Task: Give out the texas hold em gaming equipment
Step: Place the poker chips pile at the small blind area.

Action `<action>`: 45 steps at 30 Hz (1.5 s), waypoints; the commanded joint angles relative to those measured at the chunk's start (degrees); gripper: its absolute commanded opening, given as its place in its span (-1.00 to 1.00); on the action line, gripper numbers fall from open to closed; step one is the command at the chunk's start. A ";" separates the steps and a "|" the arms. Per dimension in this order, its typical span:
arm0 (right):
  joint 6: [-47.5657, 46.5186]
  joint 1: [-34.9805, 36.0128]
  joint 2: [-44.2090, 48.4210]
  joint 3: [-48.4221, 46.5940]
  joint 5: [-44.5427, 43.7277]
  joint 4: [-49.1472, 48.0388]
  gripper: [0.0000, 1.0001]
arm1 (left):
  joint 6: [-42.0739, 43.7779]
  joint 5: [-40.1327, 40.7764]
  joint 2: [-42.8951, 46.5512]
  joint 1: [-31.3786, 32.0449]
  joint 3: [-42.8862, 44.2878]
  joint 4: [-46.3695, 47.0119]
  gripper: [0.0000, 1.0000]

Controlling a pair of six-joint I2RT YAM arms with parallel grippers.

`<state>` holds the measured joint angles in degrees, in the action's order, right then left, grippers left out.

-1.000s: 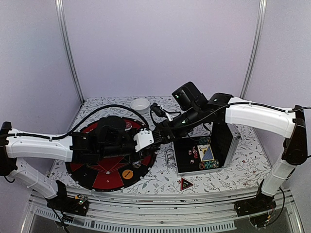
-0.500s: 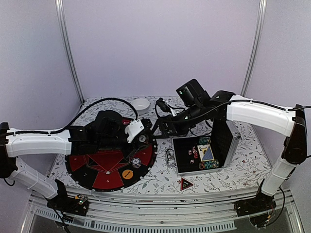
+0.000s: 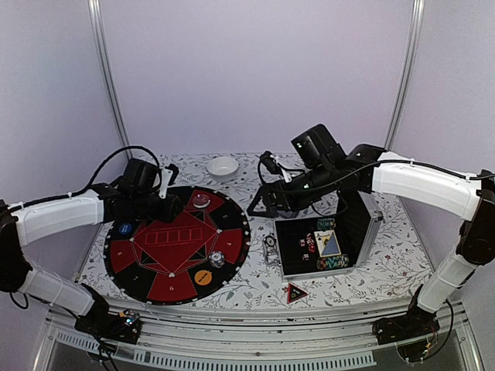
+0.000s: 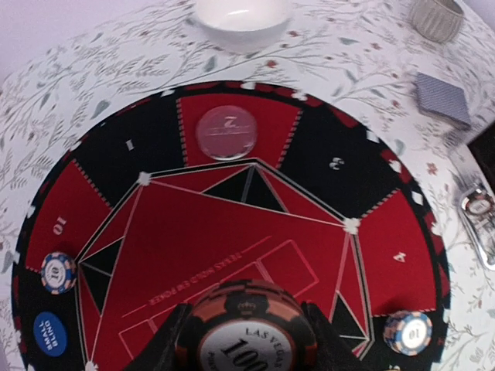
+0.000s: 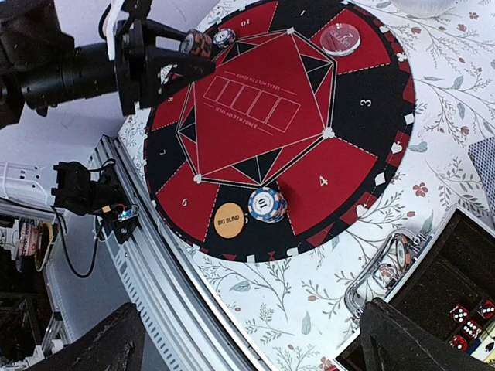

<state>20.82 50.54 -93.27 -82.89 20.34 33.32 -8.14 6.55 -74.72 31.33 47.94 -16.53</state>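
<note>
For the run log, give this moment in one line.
left pincer: holds striped chip over mat | right pincer: open, empty, beside case

Striped 100 chip (image 4: 246,340) held above red-black mat (image 4: 193,247).

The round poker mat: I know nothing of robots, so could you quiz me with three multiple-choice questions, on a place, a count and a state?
1. Where does the orange Big Blind disc lie? A) on the round mat B) in the white bowl C) in the open case
2. How many stacks of striped chips stand on the mat? A) one B) two C) four
3. What is the left gripper doing? A) hanging open, empty B) holding a 100 chip C) resting in the bowl
Answers: 1 A, it sits on a black sector at the mat's edge; 2 B, one stack by sector 10, one by sector 4; 3 B, the chip sits clamped in it.
</note>
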 commanded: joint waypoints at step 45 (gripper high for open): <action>-5.52 -2.47 4.24 7.89 -2.62 -0.97 0.98 | -7.55 -1.29 -39.72 -37.22 20.48 -2.17 -0.74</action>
<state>15.40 48.36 -89.62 -74.94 17.08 33.17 -14.94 5.39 -113.47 -5.32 68.97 -16.01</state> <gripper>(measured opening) 0.989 0.415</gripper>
